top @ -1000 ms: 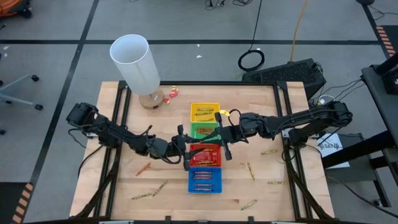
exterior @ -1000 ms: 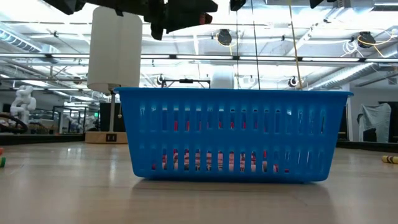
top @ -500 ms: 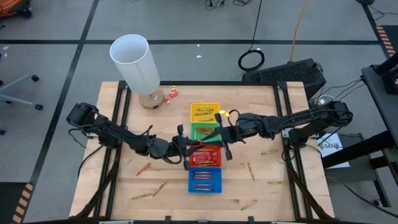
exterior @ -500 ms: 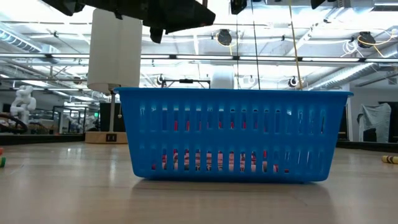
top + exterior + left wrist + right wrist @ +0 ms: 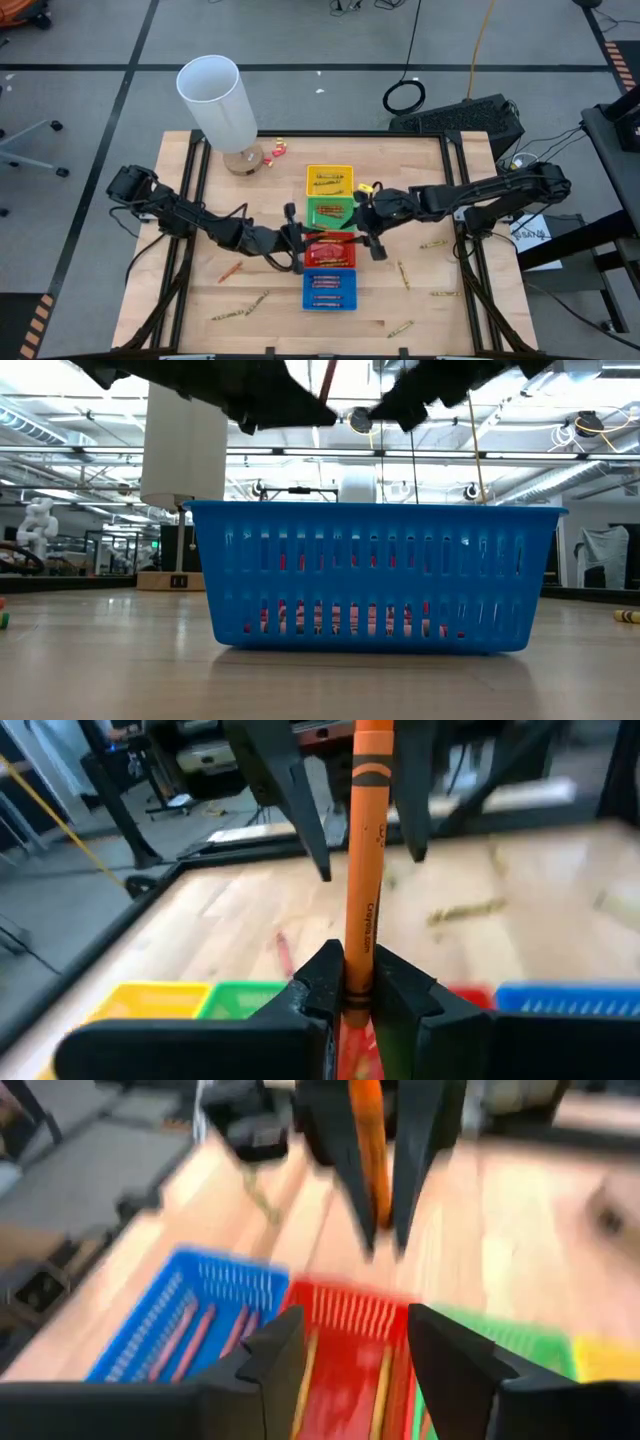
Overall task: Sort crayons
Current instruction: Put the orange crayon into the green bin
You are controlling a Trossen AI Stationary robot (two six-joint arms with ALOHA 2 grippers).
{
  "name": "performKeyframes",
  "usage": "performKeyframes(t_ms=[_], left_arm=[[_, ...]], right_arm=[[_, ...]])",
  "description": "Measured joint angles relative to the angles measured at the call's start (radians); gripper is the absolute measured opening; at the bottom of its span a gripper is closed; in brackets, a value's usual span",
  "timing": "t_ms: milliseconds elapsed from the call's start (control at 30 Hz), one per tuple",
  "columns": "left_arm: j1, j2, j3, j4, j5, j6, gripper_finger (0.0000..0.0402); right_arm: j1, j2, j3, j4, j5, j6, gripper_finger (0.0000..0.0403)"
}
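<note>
High view: my left gripper [image 5: 298,243] and right gripper [image 5: 372,228] flank the small red plastic tray [image 5: 329,250].

Left wrist view: my left fingers [image 5: 320,982] clench a thin orange wax crayon [image 5: 365,850], held upright.

Right wrist view: my right gripper [image 5: 346,1352] stands released, empty, above the red tray [image 5: 345,1360].

Looks like a robotics lab or industrial workshop. You've got a high ceiling with pipes and strip lights [image 5: 100,420], taped floor lines [image 5: 130,80], cables [image 5: 405,97] lying around.
</note>
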Motion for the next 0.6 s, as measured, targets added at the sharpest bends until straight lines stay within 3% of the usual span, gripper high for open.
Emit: performKeyframes(t_ms=[200,367,600], left_arm=[[0.0,0.0,0.0,-0.061,-0.03,0.328,0.0047],[0.0,0.0,0.0,-0.058,-0.045,0.596,0.0047],[0.025,0.0,0.0,-0.048,-0.09,0.54,0.0017]], right_arm=[[0.031,0.011,-0.001,-0.085,0.008,0.03,0.0154],[0.083,0.011,-0.001,-0.086,0.126,0.019,0.0146],[0.121,0.011,-0.001,-0.121,0.233,0.03,0.0143]])
